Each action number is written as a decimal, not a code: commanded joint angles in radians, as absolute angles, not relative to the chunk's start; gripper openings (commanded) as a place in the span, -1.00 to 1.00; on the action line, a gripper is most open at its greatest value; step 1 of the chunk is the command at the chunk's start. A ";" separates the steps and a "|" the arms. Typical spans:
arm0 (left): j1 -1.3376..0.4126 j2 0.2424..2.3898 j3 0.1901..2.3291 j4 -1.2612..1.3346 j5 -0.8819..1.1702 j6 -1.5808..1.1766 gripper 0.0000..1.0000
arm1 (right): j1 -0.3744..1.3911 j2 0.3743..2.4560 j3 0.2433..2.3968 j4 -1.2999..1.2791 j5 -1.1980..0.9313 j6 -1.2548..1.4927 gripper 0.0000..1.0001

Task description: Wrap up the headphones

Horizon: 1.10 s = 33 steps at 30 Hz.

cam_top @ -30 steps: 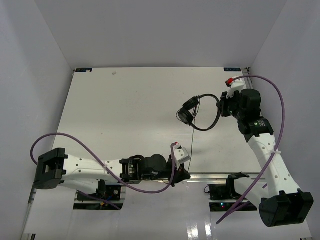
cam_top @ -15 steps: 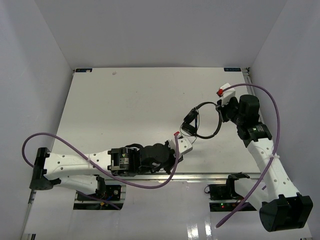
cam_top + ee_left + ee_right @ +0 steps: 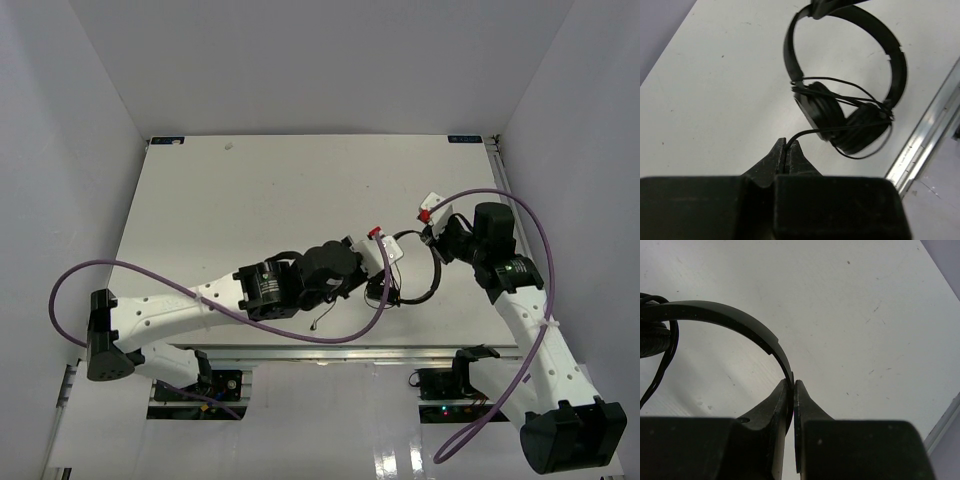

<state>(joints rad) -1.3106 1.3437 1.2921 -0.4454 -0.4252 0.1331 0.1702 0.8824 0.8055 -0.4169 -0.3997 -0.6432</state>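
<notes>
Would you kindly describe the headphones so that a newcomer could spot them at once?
Above the white table, look toward the near edge, between the two grippers. The headphones are there, headband pinched by the right gripper, cord held by the left gripper. They are black with padded cups and a thin cord, unlike the thick purple cables.

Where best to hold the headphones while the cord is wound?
Grip the headphones by the thin headband, coming from the end away from the ear cups: the narrow band suits a pinch and leaves the cups free for cord loops. The right gripper holds there.
</notes>
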 commanded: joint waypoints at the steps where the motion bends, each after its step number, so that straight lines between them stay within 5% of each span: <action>1: -1.210 1.353 1.337 -0.379 -0.351 0.208 -1.00 | 0.176 0.851 0.813 -0.477 -0.528 -0.673 -0.85; 25: -0.925 1.416 1.088 -0.094 0.152 0.028 -0.99 | 0.176 0.813 0.872 -0.544 -0.832 -0.434 -0.85; 33: -0.861 1.271 0.846 0.196 0.278 -0.161 -0.45 | 0.176 0.856 0.921 -0.535 -0.886 -0.354 -0.85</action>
